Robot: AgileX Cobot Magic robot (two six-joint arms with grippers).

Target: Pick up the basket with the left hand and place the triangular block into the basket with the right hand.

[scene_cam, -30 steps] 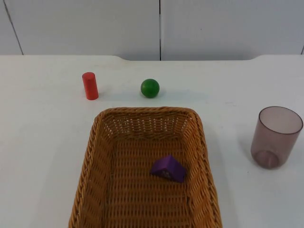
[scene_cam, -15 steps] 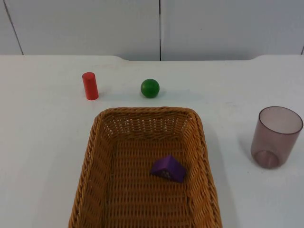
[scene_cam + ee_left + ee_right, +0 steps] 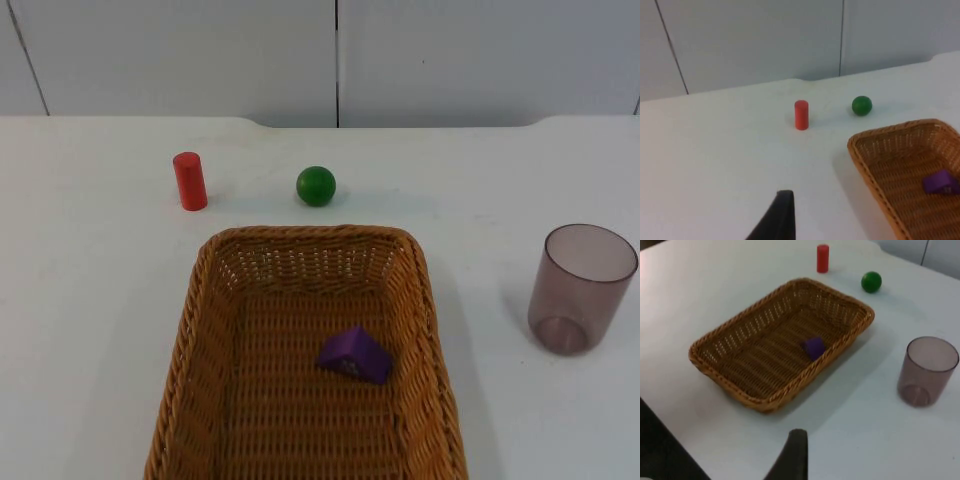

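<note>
Table [image 3: 90,300]: a smooth white top is carrying everything, ending at a grey wall at its far edge.
Basket [image 3: 200,330]: a rectangular tray of brown woven wicker with a braided rim is sitting on the table near the front edge, about midway between the side edges.
Cup [image 3: 580,288]: a translucent smoky plastic tumbler, round and upright, is standing near the right edge, apart from the basket.
Block [image 3: 355,354]: a purple triangular wedge is lying inside the basket on its woven floor, toward the right wall.
Cylinder [image 3: 189,181]: a short red post is standing upright behind the basket, toward the far left corner.
Ball [image 3: 316,186]: a glossy green sphere is resting beside the cylinder, behind the basket's far rim.
Left gripper [image 3: 782,220]: one black fingertip is hanging above bare table, well apart from the basket; cannot tell whether its fingers are apart or together.
Right gripper [image 3: 792,455]: one black fingertip is hanging well apart from the block; cannot tell either.
</note>
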